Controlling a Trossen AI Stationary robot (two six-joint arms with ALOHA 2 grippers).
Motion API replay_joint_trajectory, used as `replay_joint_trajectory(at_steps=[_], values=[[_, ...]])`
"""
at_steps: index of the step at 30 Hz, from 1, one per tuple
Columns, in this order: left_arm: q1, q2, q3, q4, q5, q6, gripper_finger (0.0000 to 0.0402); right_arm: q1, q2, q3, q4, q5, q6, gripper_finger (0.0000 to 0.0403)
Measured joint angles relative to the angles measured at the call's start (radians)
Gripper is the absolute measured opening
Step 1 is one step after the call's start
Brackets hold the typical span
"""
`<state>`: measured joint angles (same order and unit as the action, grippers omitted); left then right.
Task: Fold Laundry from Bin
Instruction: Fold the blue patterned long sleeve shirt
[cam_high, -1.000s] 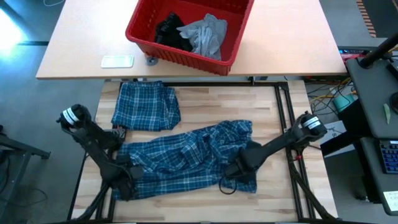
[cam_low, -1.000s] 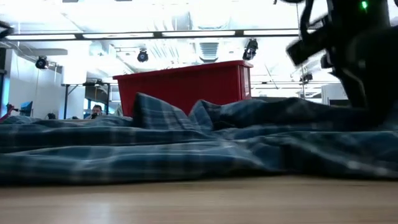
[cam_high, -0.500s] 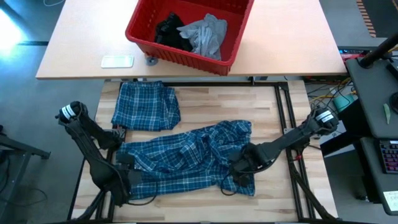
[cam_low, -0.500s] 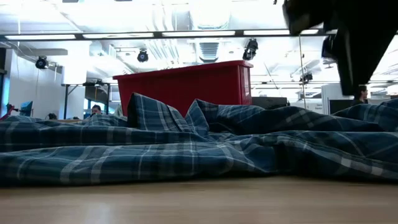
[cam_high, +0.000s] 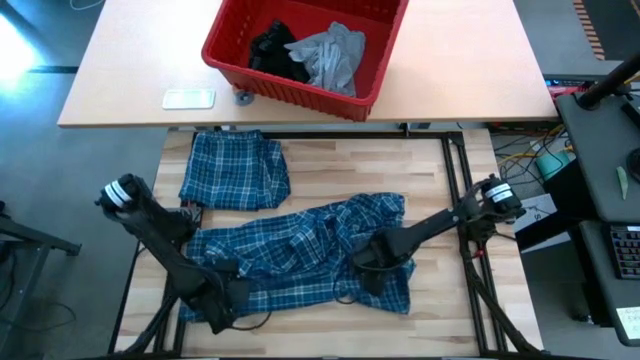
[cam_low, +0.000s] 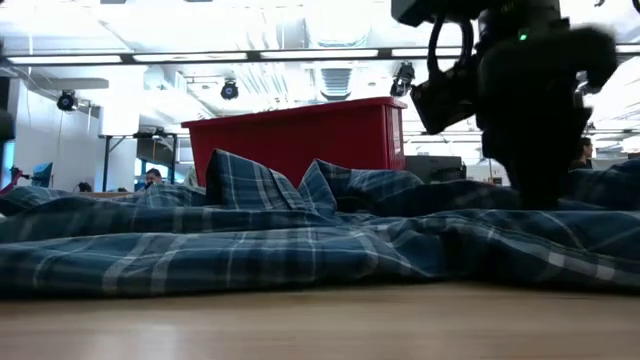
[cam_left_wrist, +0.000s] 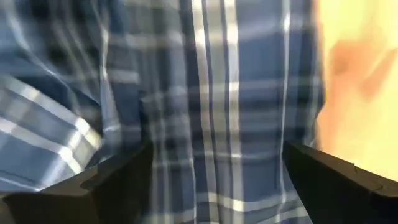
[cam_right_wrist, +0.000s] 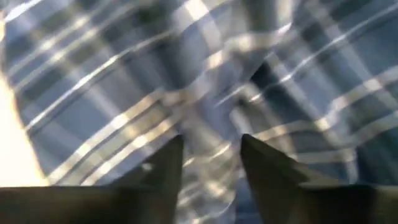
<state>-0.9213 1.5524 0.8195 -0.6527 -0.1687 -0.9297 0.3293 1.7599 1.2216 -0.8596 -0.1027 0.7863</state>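
A blue-and-white plaid shirt (cam_high: 300, 255) lies crumpled across the near half of the wooden table, also seen in the low view (cam_low: 300, 240). My left gripper (cam_high: 228, 298) stands over its near left part, open wide, with plaid cloth (cam_left_wrist: 217, 93) under the fingers. My right gripper (cam_high: 366, 276) points down into the shirt's near right part, its fingers a little apart. The red bin (cam_high: 290, 95) stands on the far table and holds a grey T-shirt (cam_high: 330, 55) and a black garment (cam_high: 272, 48). My right gripper (cam_right_wrist: 211, 158) comes at the shirt from above, pointing down, with a raised fold of plaid cloth (cam_right_wrist: 208, 124) between its fingers. The shirt lies on the table. Whether the fingers touch the fold I cannot tell.
A folded plaid garment (cam_high: 235, 170) lies flat at the table's far left. A flat white object (cam_high: 188, 98) lies left of the bin. Bare wood shows at the far right (cam_high: 430, 180) and along the near edge.
My left gripper has gone toward the table's right along the shirt's near edge. My right gripper has swung toward the right and back toward the left, tipped steeper, and sunk onto the shirt. The shirt has kept its place.
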Motion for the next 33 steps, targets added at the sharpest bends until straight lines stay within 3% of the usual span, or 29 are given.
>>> replay_joint_trajectory(at_steps=[5, 9, 11, 17, 21, 25, 30, 33], values=[[-0.060, 0.082, -0.023, 0.015, 0.072, -0.003, 0.0346, 0.002, -0.015, 0.039, -0.064, -0.066, -0.030, 0.0025], [-0.119, 0.098, -0.022, 0.018, 0.075, -0.005, 0.0346, -0.002, -0.024, 0.130, -0.243, -0.052, -0.079, 0.0011], [-0.128, 0.094, -0.022, 0.015, 0.087, -0.005, 0.0346, -0.006, -0.024, 0.179, -0.297, 0.014, -0.140, 0.0009], [-0.131, 0.087, -0.022, -0.006, 0.116, -0.008, 0.0346, -0.033, -0.025, 0.222, -0.296, 0.180, -0.365, 0.0010], [-0.131, 0.078, -0.020, -0.064, 0.149, -0.014, 0.0346, -0.057, -0.022, 0.207, -0.298, 0.182, -0.432, 0.0038], [-0.136, 0.054, 0.005, -0.178, 0.174, 0.013, 0.0346, -0.064, -0.022, 0.218, -0.370, 0.188, -0.445, 0.0100], [-0.136, 0.029, 0.021, -0.209, 0.158, 0.031, 0.0345, -0.068, -0.036, 0.295, -0.413, 0.193, -0.358, 0.0168], [-0.135, 0.029, 0.043, -0.213, 0.153, 0.030, 0.0345, -0.042, -0.038, 0.309, -0.297, 0.116, -0.271, 0.0184]])
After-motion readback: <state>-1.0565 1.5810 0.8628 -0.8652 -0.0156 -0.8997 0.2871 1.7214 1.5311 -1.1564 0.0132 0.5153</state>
